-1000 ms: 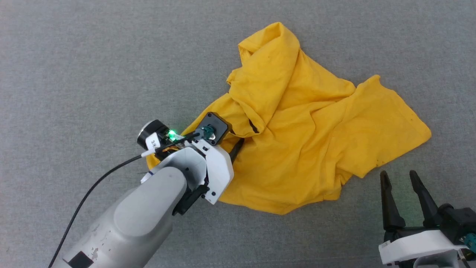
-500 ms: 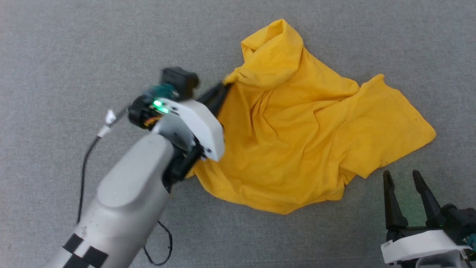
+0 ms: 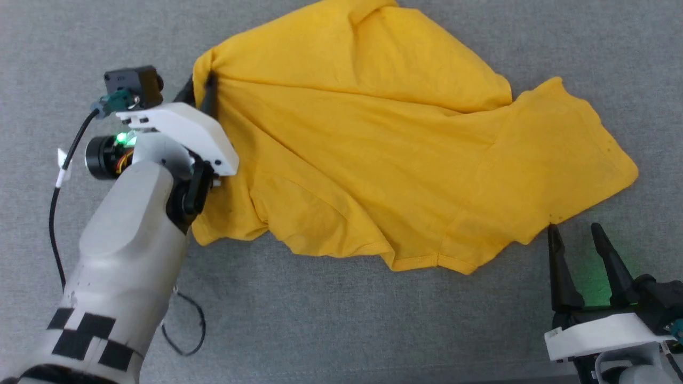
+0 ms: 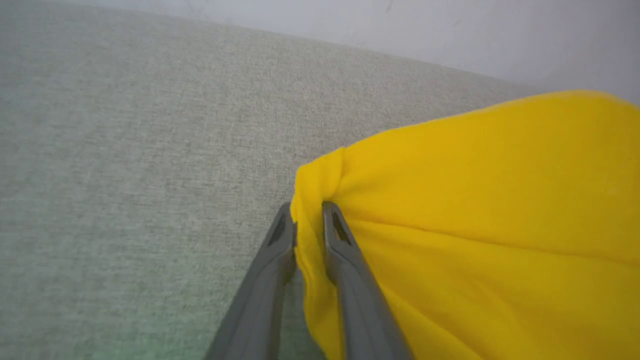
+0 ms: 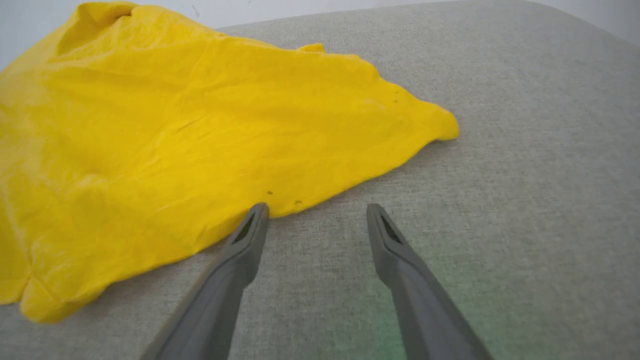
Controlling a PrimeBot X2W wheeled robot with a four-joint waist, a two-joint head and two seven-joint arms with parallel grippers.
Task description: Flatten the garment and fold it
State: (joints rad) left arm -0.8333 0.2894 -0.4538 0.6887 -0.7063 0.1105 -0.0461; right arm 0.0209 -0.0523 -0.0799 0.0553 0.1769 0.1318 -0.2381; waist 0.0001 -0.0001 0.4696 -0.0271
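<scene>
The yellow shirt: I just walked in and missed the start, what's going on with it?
The left gripper pinches a bunched edge of the yellow T-shirt, and creases fan from the grip. The right gripper sits open by the opposite edge, holding nothing. The shirt lies spread but wrinkled on the grey surface, not yet folded.

Garment (image 3: 384, 160) between left end effector (image 3: 200, 88) and right end effector (image 3: 573, 229) (on surface (image 3: 341, 320))
</scene>
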